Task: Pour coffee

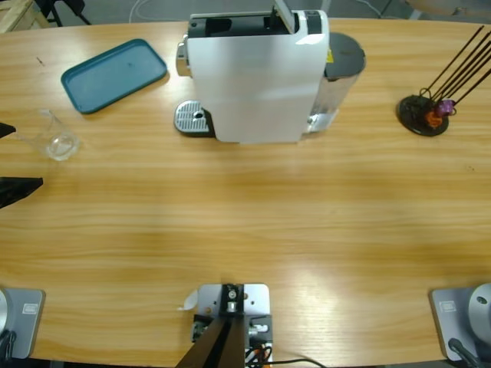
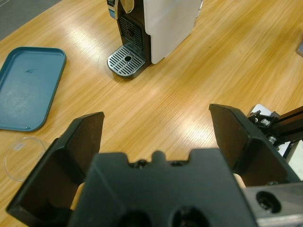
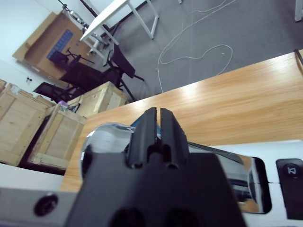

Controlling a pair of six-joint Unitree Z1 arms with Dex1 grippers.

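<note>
Bright, even overhead light; soft glare patches on the wooden table [image 1: 253,222].

No words or numbers can be read here — not one. The coffee machine [image 1: 257,77] has a yellow sticker at its 3 o'clock side — too small to read.

table [image 1: 253,222]: glossy grained wood | coffee machine [image 1: 257,77]: smooth white plastic, perforated metal drip grille [image 2: 125,60] | cup [image 1: 60,142]: clear glass

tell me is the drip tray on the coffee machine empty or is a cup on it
Empty: the drip tray shows only its bare metal grate; the clear glass cup stands apart on the table.
</note>
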